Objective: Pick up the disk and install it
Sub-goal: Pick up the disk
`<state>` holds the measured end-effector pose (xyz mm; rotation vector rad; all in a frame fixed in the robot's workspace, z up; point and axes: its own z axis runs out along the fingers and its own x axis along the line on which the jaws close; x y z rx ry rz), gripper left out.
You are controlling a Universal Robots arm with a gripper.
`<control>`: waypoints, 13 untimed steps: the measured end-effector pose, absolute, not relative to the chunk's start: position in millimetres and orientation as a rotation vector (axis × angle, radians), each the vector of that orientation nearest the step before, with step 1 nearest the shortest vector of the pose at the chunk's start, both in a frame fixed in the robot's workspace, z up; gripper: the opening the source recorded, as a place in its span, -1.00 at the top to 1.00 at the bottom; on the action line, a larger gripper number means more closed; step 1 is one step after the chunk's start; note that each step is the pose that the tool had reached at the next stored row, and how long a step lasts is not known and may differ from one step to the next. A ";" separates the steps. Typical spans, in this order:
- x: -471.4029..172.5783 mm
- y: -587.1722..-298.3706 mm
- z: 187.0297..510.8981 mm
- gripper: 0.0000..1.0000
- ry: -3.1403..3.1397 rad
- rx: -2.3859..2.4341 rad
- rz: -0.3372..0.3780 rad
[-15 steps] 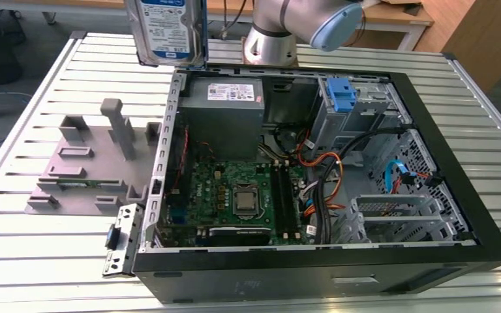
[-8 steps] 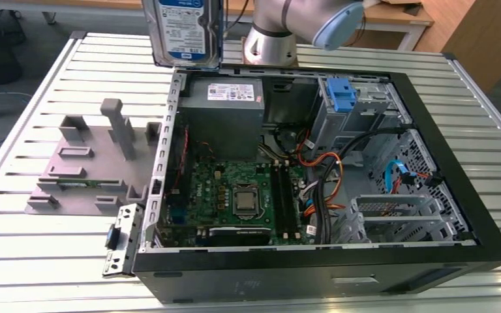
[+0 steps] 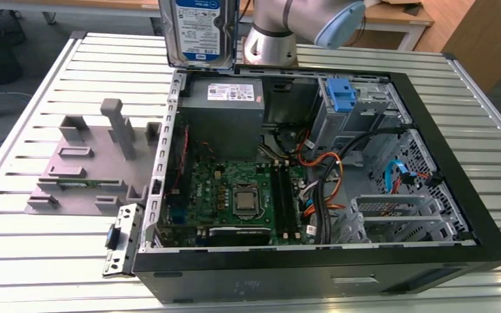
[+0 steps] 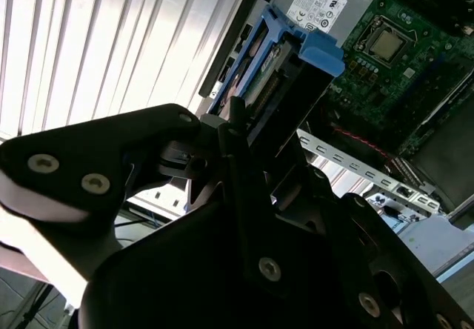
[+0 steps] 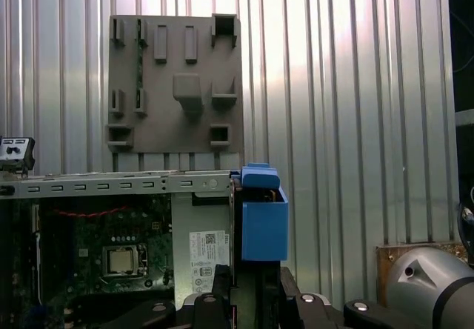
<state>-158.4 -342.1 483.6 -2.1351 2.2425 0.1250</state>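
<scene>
Exterior view: the arm (image 3: 289,29) holds the disk (image 3: 203,31) upright in the air, above the corner of the open computer case (image 3: 320,277) where the grey power supply (image 3: 224,98) sits. In the first wrist view the gripper (image 5: 255,292) is clamped on one end of the disk, its blue plastic rails pointing outward. A ribbed metal table (image 3: 24,261) carries the black case and a grey moulded fixture plate (image 3: 76,173).

Case (image 3: 320,277) open-topped. Disk (image 3: 200,29) hangs clear over case edge by PSU (image 3: 222,98). Inside, cables (image 3: 325,166) & bay (image 3: 377,98) w/ blue bracket (image 3: 342,98) crowd one side; free room over mobo (image 3: 233,189). Jig (image 3: 85,163) beside case.
</scene>
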 end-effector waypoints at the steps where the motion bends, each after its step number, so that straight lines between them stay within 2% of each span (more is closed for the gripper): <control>1: -158.3 -342.1 483.6 0.30 2.243 -2.135 0.125; 13: -156.6 -342.0 483.6 0.30 2.242 -2.135 0.125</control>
